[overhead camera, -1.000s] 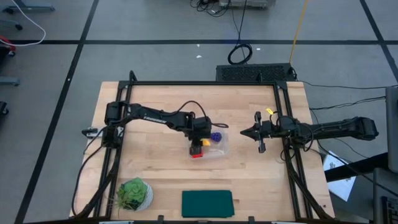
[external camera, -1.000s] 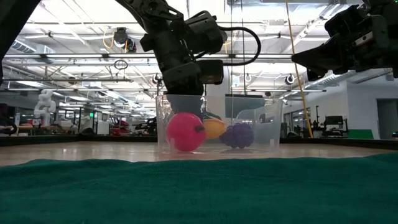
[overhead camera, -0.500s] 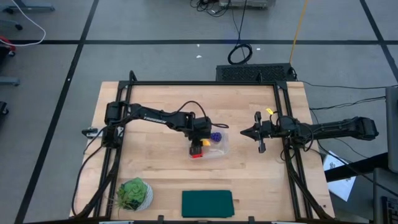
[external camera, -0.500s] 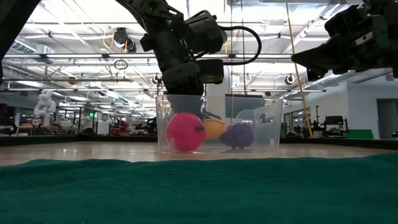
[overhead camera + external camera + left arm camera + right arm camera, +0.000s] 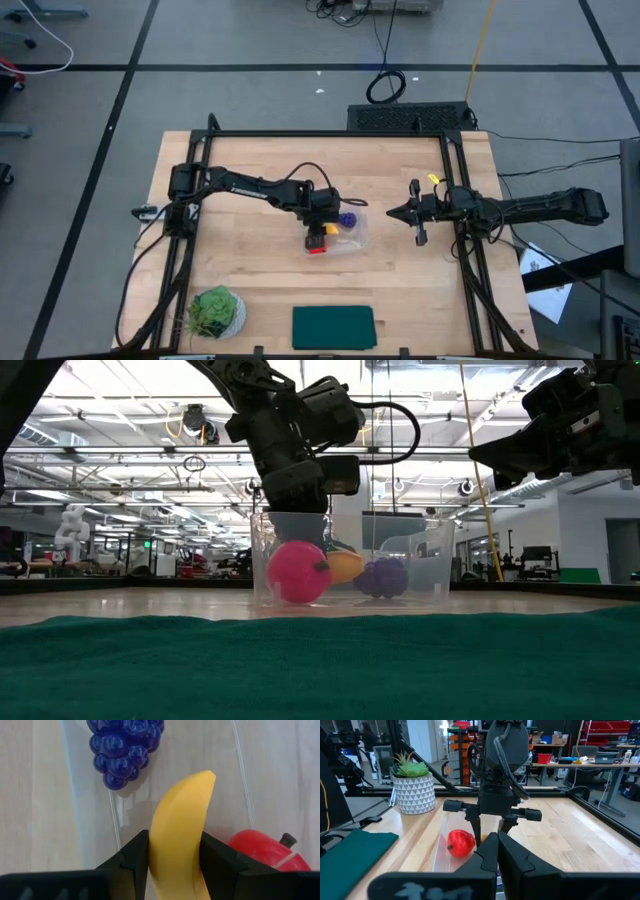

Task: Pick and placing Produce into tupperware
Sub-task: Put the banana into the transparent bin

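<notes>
The clear tupperware stands at the table's middle. Inside it lie the purple grape cluster at the far side and the red round fruit at the near left corner. My left gripper reaches down into the tupperware, shut on the yellow banana. In the low view the banana shows between the red fruit and the grapes. My right gripper hovers shut at the table's right side, level, holding nothing. My left gripper pinches the banana's middle between its two fingers, one on each curved side. The fingers come steeply from above and lie across the banana. Its free tip points away over the tupperware's floor. Whether the banana touches the floor I cannot tell.
A leafy green plant in a white pot stands at the near left corner. A dark green flat cloth lies at the near edge. Bare wood lies between the tupperware and my right gripper.
</notes>
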